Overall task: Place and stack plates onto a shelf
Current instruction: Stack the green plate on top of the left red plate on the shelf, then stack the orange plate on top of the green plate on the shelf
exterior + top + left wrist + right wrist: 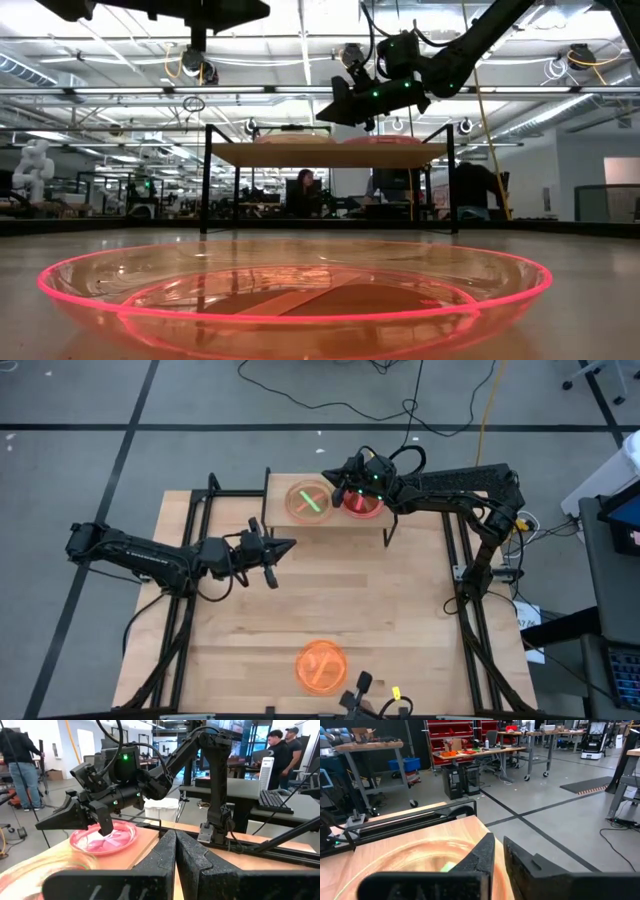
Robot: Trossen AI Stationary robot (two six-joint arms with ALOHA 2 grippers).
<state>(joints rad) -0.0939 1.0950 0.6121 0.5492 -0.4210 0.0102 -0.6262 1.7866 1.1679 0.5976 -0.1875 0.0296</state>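
The shelf (330,512) is standing at the far edge of the wooden table (400,620), carrying a green-marked plate (309,500) and a pink-red stack (364,506) lying directly beneath the right gripper (340,492). An orange plate (321,665) is sitting on the table well away from both grippers, near the front edge.

Both arms (140,552) are finished matte black with boxy segmented links; black cables are looped over the right wrist (375,472), where green LEDs are lit.

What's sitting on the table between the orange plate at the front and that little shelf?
Nothing: the high view shows bare tabletop between the orange plate and the shelf.
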